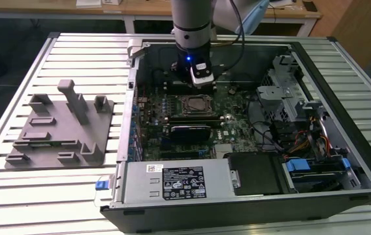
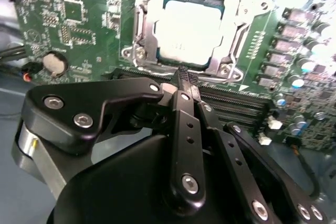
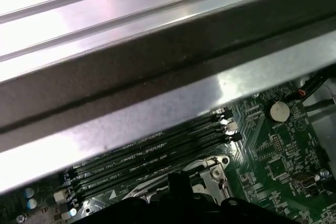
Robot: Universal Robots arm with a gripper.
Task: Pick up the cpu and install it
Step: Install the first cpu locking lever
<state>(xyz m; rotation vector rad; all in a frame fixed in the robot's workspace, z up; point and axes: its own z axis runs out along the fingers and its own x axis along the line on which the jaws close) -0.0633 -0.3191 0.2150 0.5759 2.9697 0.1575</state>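
We are seeing black gripper (image 2: 184,80), fingers closed and empty, hovering beside silvery square cpu (image 2: 191,27) sitting in metal-framed socket (image 2: 137,27).

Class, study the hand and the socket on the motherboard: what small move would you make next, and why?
Probably lift the hand straight up, away from the motherboard. The cpu already lies flat inside the socket frame. The hand hovers just beside it, shut with nothing between its fingertips, so no grasp seems needed.
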